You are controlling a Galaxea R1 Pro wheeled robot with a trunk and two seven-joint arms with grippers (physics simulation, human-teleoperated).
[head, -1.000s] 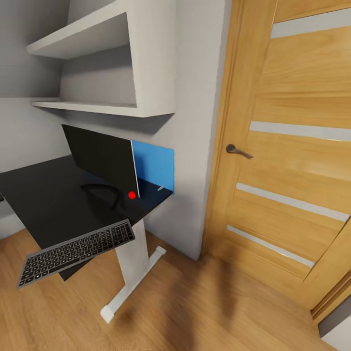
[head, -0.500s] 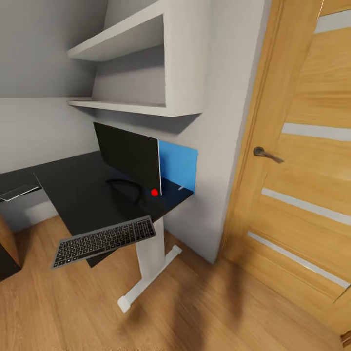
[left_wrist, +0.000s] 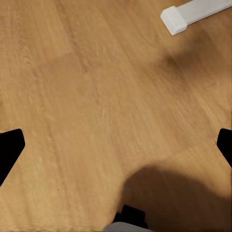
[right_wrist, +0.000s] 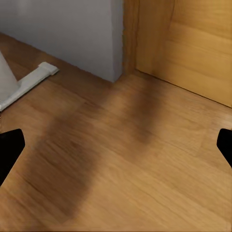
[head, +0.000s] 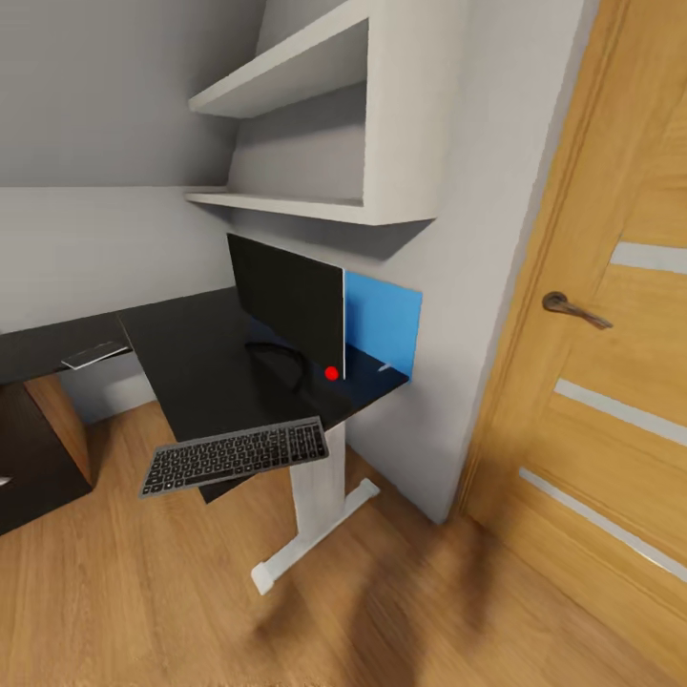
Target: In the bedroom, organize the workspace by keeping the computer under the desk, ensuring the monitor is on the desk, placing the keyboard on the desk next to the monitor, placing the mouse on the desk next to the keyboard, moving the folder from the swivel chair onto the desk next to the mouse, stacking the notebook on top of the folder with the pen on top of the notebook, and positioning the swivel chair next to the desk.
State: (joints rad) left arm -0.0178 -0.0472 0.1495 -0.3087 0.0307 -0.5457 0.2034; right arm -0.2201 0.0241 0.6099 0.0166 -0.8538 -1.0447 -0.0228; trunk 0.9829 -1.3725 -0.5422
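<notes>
The black glossy desk (head: 191,367) stands on a white leg (head: 315,487) against the grey wall. On it the monitor (head: 286,305) stands upright on its round foot, red dot at its lower corner. The slim black keyboard (head: 236,455) lies at the desk's near edge, and its left end juts out past the top. A thin grey notebook (head: 95,355) lies flat on the desk's left wing. My left gripper (left_wrist: 116,145) hangs open over bare floor near the leg's foot (left_wrist: 193,12). My right gripper (right_wrist: 116,145) is open above the floor by the wall corner.
A blue wall panel (head: 382,329) sits behind the monitor. White shelves (head: 315,134) hang above the desk. A wooden door (head: 611,363) with a handle (head: 572,308) closes off the right. A dark drawer unit (head: 29,468) stands under the desk's left wing. Wooden floor (head: 382,611) lies in front.
The camera has swung left, so the whole scene has shifted right. The desk's left wing, notebook and drawer unit have come into view. The things themselves have not moved.
</notes>
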